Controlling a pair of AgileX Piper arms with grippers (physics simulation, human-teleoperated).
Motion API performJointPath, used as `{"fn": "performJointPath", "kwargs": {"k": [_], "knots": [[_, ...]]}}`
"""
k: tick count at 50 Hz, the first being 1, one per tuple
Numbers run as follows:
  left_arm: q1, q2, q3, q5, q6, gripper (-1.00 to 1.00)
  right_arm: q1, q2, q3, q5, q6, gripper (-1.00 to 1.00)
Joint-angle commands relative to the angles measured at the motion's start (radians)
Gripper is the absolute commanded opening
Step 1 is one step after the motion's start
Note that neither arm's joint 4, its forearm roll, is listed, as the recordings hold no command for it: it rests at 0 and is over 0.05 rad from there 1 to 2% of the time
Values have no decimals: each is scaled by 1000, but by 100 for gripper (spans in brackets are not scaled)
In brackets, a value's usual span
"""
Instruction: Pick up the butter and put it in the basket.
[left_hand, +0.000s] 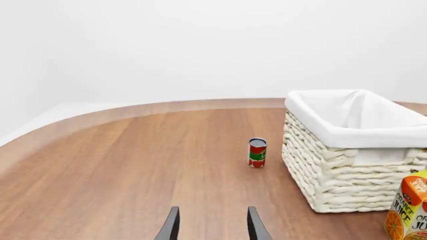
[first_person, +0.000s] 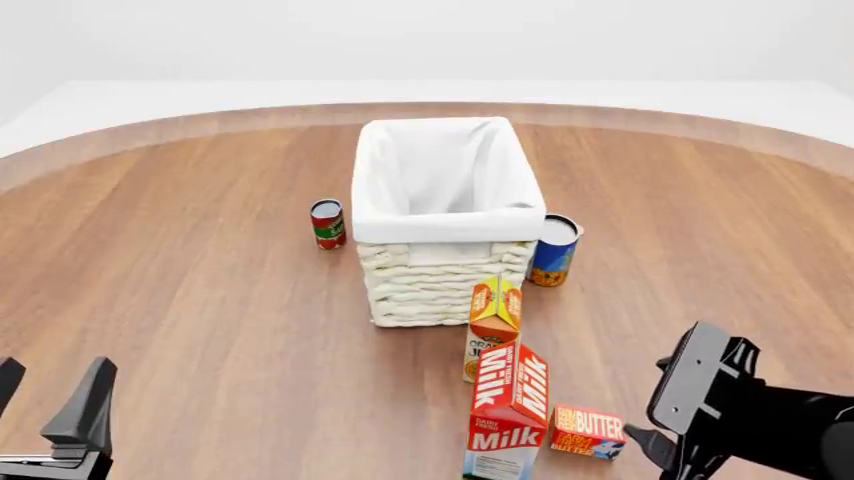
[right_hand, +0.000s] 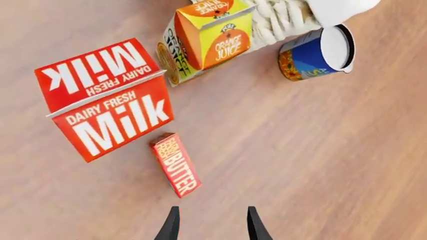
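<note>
On the curved wooden table (first_person: 200, 300), plain white walls (first_person: 427, 40) behind.

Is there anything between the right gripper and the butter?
No. In the right wrist view only bare tabletop separates the right gripper from the butter.

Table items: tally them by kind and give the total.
Cans: 2, red-green can and blue-orange can
Cartons: 2, milk carton and juice carton
Butter box: 1, butter
Basket: 1, basket
Total: 6
</note>
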Motion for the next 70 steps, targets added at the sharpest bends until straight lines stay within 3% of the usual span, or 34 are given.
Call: {"fn": "performJointPath", "kwargs": {"k": [1, 17, 28, 31, 32, 70], "knots": [[0, 0, 0, 0, 0, 100, 34, 21, 3, 15, -16, 100], [0, 0, 0, 0, 0, 100, 34, 95, 24, -48, -44, 100], [0, 0, 0, 0, 0, 100, 46, 134, 51, -103, -32, 100], [0, 0, 0, 0, 0, 100, 72, 158, 53, -126, -12, 100], [0, 0, 0, 0, 0, 100, 94, 227, 56, -198, -8, 100], [0, 0, 0, 0, 0, 100, 88, 318, 79, -303, -2, 100]]}}
